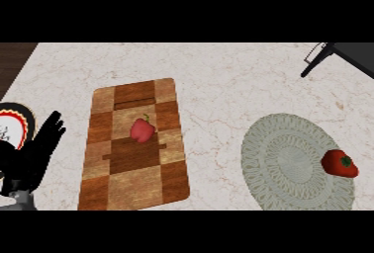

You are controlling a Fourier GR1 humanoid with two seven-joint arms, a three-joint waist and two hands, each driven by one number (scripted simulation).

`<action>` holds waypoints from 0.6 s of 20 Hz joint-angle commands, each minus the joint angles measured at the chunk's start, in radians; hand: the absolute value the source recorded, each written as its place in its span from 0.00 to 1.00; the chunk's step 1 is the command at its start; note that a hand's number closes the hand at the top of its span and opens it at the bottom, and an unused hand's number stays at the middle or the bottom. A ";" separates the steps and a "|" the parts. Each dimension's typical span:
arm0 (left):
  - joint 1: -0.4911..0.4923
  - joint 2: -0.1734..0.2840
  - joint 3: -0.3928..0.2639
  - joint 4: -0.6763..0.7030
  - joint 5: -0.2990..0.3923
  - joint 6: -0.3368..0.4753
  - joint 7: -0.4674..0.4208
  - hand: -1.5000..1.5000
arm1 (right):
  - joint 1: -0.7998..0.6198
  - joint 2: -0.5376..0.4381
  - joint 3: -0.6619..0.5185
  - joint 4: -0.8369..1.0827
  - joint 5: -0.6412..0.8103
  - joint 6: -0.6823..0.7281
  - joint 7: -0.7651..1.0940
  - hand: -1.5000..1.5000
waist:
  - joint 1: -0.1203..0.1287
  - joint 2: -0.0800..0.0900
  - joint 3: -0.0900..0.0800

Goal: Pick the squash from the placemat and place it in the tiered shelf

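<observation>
Here, left hand: fingers straight and spread, holding nothing.
Red pepper: right of that hand, on checkered board.
Red squash: far right, on round placemat.
Shelf: far upper right.

Shelf & plate cropped.

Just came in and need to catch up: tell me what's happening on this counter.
Nothing is being handled right now. The left hand rests open at the left edge, fingers up, in front of a plate; the right hand is out of view. A red vegetable lies on the round placemat, near its right edge. Another red one sits on the wooden cutting board. A dark shelf shows at top right.
</observation>
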 commanded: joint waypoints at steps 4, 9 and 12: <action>-0.048 0.006 0.019 0.052 0.010 -0.024 -0.012 0.50 | 0.016 -0.028 -0.065 0.206 -0.034 -0.165 -0.089 1.00 | -0.001 0.001 0.000; -0.016 0.021 0.034 0.026 0.018 -0.036 0.006 0.50 | 0.007 -0.108 -0.121 0.325 -0.020 -0.268 -0.065 0.00 | 0.006 0.003 0.000; 0.009 -0.007 0.008 -0.018 -0.008 -0.017 -0.002 0.50 | 0.008 -0.142 -0.086 0.433 -0.009 -0.239 -0.161 0.00 | 0.013 0.005 0.000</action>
